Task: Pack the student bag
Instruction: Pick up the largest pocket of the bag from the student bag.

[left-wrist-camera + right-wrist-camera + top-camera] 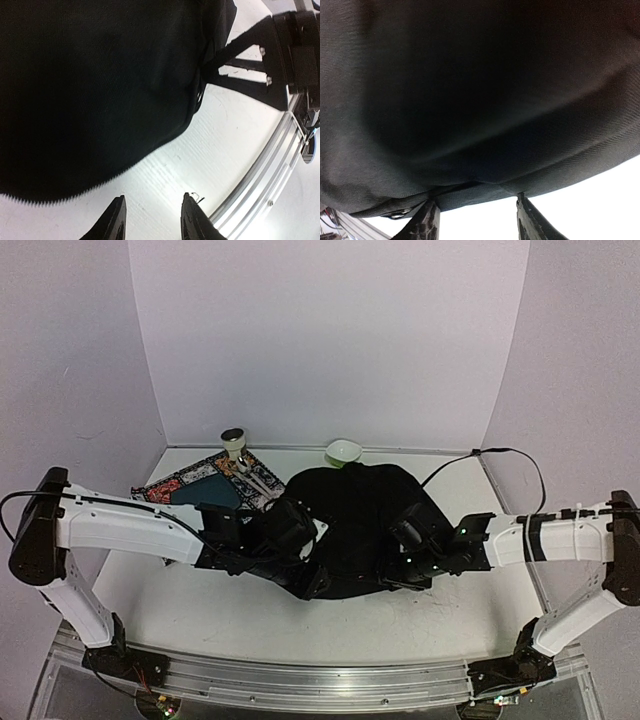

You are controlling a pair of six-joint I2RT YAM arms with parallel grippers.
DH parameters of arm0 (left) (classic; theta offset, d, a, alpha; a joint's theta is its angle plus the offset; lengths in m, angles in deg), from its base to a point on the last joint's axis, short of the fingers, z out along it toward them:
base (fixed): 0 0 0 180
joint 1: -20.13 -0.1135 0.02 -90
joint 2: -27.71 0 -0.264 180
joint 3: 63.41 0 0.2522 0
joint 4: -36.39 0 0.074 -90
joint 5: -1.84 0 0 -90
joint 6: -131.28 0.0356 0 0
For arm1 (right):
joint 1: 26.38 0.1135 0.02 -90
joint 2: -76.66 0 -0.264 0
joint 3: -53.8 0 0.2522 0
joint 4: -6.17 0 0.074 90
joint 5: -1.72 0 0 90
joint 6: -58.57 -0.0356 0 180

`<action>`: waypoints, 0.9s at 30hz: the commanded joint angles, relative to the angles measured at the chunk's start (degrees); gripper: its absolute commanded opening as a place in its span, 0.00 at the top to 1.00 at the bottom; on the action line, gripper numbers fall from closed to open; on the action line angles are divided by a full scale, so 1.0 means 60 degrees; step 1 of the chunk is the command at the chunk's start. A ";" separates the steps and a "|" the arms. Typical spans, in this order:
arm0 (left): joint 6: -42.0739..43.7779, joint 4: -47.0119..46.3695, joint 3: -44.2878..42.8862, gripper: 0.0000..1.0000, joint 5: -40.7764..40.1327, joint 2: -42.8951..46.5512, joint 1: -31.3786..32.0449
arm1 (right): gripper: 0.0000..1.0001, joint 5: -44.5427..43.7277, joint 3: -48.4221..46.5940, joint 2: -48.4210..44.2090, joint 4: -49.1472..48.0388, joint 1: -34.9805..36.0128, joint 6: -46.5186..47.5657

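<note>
Left gripper (152, 204) and right gripper (477, 206) flanked the large black soft fabric backpack (355, 505), fingers apart, probably to open it.

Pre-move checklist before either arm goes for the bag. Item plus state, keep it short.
1. The left gripper open, nothing between the jaws: ok.
2. The right gripper open, nothing clamped: ok.
3. The student bag lying on the table between both arms: ok.
4. The left gripper reaching the bag: not ok, it sits over bare table short of the bag's edge.
5. Zip or opening located: cannot tell, no view shows one.
6. Left arm clear of the patterned mat: cannot tell, they sit close together in the top view.
</note>
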 commanded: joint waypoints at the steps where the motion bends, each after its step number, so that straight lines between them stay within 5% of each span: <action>1: 0.0260 -0.0480 0.0610 0.61 -0.0444 0.1268 0.0023 | 0.42 0.0191 -0.0605 -0.0332 0.0101 0.0096 0.1262; 13: 0.0594 -0.1436 0.1334 0.52 -0.0678 0.1711 -0.0096 | 0.24 0.0104 -0.1895 0.0085 0.0556 0.1004 0.4910; 27: 0.0203 -0.2326 0.2171 0.50 -0.0087 0.2332 -0.0585 | 0.20 -0.1634 -0.3807 0.2005 0.1865 0.1529 0.6084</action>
